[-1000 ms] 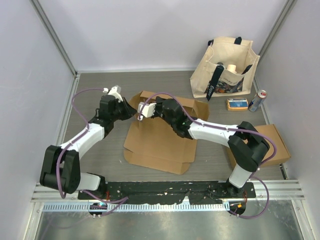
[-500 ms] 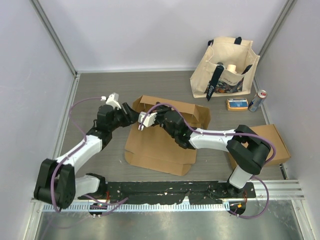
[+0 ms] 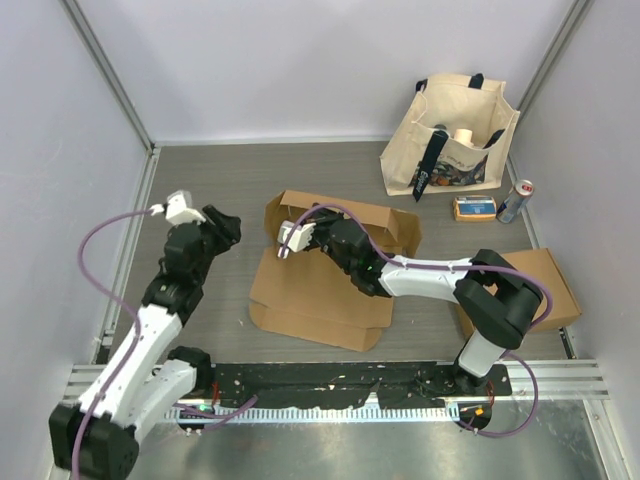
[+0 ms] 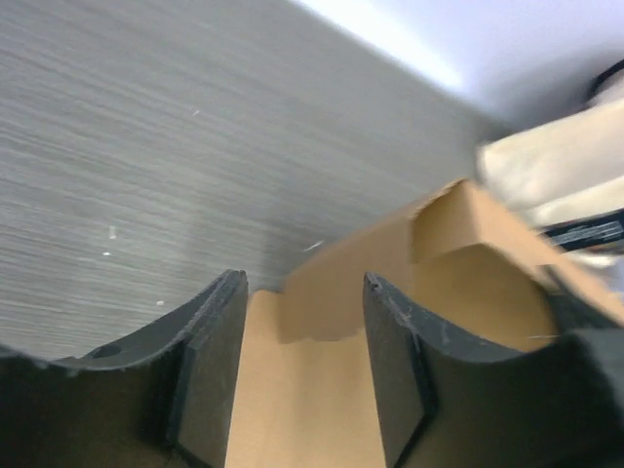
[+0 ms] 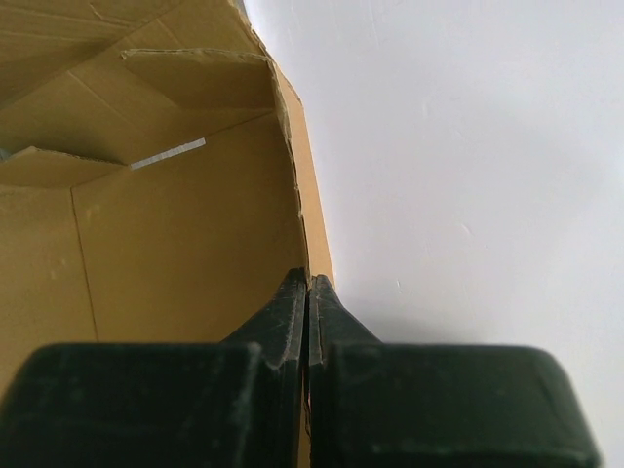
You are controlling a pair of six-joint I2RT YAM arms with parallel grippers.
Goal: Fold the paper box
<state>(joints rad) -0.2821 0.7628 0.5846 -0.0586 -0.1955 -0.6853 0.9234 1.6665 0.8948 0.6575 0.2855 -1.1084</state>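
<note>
The cardboard box (image 3: pixel 315 290) lies half-built in the middle of the surface (image 3: pixel 190 175), base flat, far wall standing up. The right tool (image 3: pixel 284 238) is pinched tight on the edge of that wall near its left corner, fingers together with the cardboard between them. The left tool (image 3: pixel 224 226) hangs just off the box's left side, fingers spread, gripping nothing, pointed at that corner. A tote bag (image 3: pixel 450 135) and a can (image 3: pixel 516 201) sit far right.
</note>
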